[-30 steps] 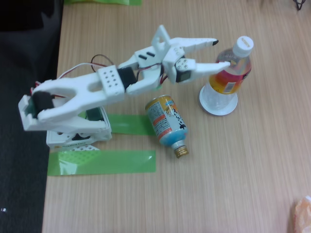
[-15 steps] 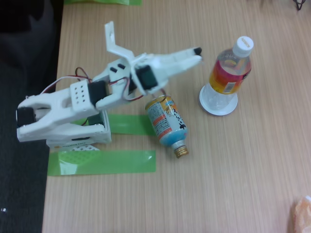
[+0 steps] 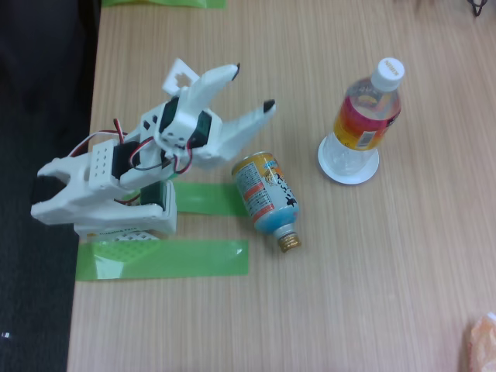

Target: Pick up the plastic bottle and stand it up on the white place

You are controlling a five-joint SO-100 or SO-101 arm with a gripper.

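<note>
Fixed view, bottle: the clear ribbed plastic bottle [image 3: 366, 118] with white screw cap and orange-red-yellow label stands upright in the small round white dish [image 3: 349, 163], right of centre on the wooden table [image 3: 372, 294].
Gripper: the white two-finger gripper [image 3: 252, 87] sits well left of the bottle, fingers spread apart, holding nothing.
Can: a blue-and-orange printed metal can-bottle [image 3: 267, 196] with gold neck lies on its side just below the gripper.
Base: green tape strips [image 3: 194, 256] flank the arm's mount at the table's left edge.
</note>
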